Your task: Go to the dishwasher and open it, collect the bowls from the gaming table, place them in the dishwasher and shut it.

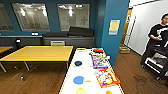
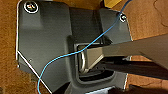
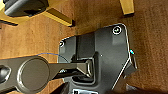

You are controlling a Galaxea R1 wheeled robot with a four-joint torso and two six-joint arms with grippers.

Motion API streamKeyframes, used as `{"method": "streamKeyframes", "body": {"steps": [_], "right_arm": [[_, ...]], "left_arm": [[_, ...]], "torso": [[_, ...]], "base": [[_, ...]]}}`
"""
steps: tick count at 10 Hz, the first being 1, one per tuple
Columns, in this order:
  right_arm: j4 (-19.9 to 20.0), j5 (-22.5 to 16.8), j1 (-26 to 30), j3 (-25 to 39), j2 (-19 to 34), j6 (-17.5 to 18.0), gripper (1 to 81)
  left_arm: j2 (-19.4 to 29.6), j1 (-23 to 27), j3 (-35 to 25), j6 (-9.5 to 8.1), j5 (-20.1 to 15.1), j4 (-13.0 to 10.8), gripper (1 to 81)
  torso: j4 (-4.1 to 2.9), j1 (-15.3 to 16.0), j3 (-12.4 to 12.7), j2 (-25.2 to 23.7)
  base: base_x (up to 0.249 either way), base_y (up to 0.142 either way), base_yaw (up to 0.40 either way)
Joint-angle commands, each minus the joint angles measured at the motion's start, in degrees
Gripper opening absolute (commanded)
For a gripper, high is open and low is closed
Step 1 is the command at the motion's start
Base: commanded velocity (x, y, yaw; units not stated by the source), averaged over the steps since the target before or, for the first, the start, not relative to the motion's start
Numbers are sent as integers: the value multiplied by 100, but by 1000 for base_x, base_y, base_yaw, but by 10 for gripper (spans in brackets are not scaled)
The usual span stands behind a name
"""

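Observation:
The gaming table (image 1: 86,72), long with a white top and yellow edge, runs away from me just ahead in the head view. On it stand a black bowl (image 1: 78,63), a blue bowl (image 1: 78,80) closer to me, and a yellow-green bowl (image 1: 81,91) at the picture's lower edge. Colourful board-game boxes (image 1: 106,77) lie along the table's right side. The dishwasher is out of view. Both wrist views look down on the robot's dark base plate over the wooden floor.
A yellow-topped table (image 1: 40,53) stands left of the gaming table, with wooden floor (image 1: 37,80) before it. A blue wall pillar (image 1: 112,30) rises behind. At the right a person (image 1: 156,42) stands by a dark rig. A dark cabinet (image 1: 68,37) lines the back wall.

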State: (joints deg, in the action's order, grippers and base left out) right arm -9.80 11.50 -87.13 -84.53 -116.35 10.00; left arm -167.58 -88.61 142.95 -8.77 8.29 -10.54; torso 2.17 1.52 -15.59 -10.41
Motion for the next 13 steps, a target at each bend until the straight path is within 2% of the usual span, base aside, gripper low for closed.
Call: {"method": "streamKeyframes", "body": {"steps": [1,2,3,5,6,8,10,11,13], "right_arm": [[409,98,1068,1361,1612,292,811],[609,73,1323,1440,1865,292,811],[901,2,1648,1440,2078,292,811],[1305,-420,2466,1396,2297,301,811],[1471,-785,2982,1388,2315,301,811],[1797,-1752,4064,1388,2315,310,811],[1911,-2333,4821,1396,2280,336,811],[1947,-2484,5112,1422,2280,388,811],[1973,-2765,5586,1406,2280,476,811]], "left_arm": [[32,182,-39,24,-275,17,811],[23,182,-39,24,-276,17,811],[14,182,-39,24,-275,17,811],[14,182,-39,24,-275,17,811],[14,182,-30,24,-284,26,811],[14,182,-30,24,-284,35,811],[6,182,-30,16,-284,44,811],[-4,182,-30,24,-276,44,811],[-4,182,-30,15,-284,44,811]], "torso": [[0,-2,-377,0],[0,0,-168,0],[0,4,-267,2],[0,4,-335,4],[0,6,-328,6],[0,6,-330,6],[0,9,-332,6],[0,9,-652,6],[0,9,-967,9]], "base": [[0,0,0],[0,0,0],[0,0,0],[0,0,0],[0,0,0],[0,0,0],[0,0,0],[0,0,0],[0,0,0]]}}
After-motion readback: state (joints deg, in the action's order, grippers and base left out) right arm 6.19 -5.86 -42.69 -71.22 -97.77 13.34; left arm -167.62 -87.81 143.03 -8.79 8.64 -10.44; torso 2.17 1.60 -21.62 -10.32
